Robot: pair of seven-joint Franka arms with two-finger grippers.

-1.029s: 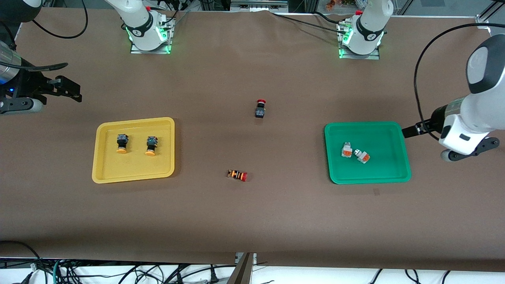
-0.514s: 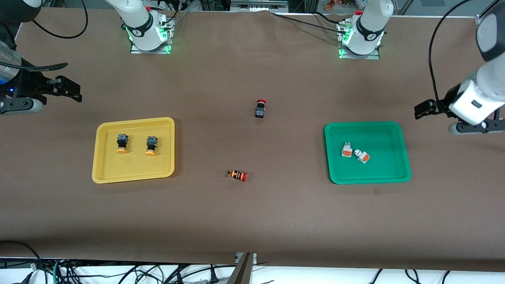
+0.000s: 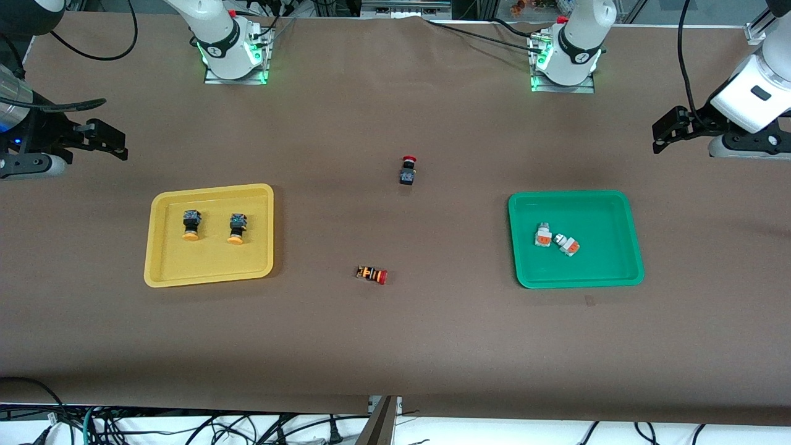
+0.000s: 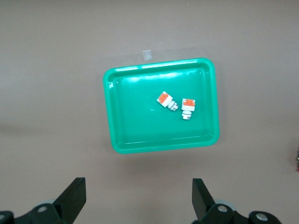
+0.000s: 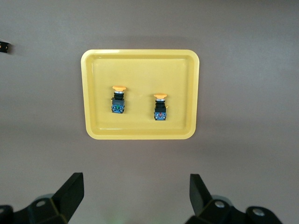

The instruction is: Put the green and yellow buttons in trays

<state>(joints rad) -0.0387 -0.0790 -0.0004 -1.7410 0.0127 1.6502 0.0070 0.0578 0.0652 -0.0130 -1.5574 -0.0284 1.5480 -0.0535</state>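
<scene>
Two black-bodied switches with yellow-orange caps (image 3: 191,224) (image 3: 236,227) lay side by side, apart, in the yellow tray (image 3: 162,259), toward the right arm's end of the table. Two white-grey switches with orange marks (image 3: 542,235) (image 3: 567,244) lay close together in the green tray (image 3: 624,259), toward the left arm's end. On the bare table between the trays sat a black switch with a red cap (image 3: 407,170) and, nearer the front camera, a striped orange-and-black switch with a red cap (image 3: 372,274). The right gripper (image 3: 114,143) hung over the table edge above the yellow tray's end, fingers spread and empty. The left gripper (image 3: 664,131) hung over the table near the green tray, also spread wide and holding nothing
</scene>
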